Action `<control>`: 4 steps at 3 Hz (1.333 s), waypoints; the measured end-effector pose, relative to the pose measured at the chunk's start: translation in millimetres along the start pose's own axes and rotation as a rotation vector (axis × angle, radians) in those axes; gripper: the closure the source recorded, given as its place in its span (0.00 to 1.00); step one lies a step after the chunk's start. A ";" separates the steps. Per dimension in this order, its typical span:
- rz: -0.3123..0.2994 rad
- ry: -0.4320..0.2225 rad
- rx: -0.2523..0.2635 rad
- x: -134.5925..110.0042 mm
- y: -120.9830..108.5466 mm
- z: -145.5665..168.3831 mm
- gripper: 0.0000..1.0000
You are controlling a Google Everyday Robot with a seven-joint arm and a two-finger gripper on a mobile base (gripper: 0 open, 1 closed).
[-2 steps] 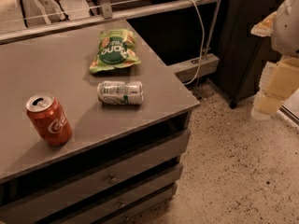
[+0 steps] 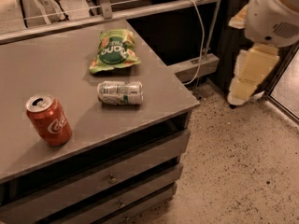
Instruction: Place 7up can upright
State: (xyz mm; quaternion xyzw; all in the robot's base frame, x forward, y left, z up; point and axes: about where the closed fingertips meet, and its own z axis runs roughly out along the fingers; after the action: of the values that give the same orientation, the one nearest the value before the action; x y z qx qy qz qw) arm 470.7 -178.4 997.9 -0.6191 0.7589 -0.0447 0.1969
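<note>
The 7up can (image 2: 120, 93), silvery-white with green markings, lies on its side on the grey table top (image 2: 56, 64), near the right edge and just in front of the green snack bag (image 2: 113, 51). My gripper (image 2: 245, 80) hangs from the white arm at the far right. It is off the table, above the floor, well to the right of the can and not touching anything.
A red cola can (image 2: 48, 120) stands upright at the table's front left. Drawers (image 2: 112, 176) sit below the table top. A cable (image 2: 202, 29) hangs by the dark gap behind the table. The speckled floor (image 2: 233, 171) lies to the right.
The arm and gripper have shifted left, a little closer to the table. The cans and the bag have not moved.
</note>
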 end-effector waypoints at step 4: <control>-0.258 0.004 -0.224 -252.2 6.5 158.5 0.00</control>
State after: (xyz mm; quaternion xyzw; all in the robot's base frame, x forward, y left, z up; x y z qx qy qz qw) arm 560.2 92.3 911.7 -0.7293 0.6738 0.0138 0.1179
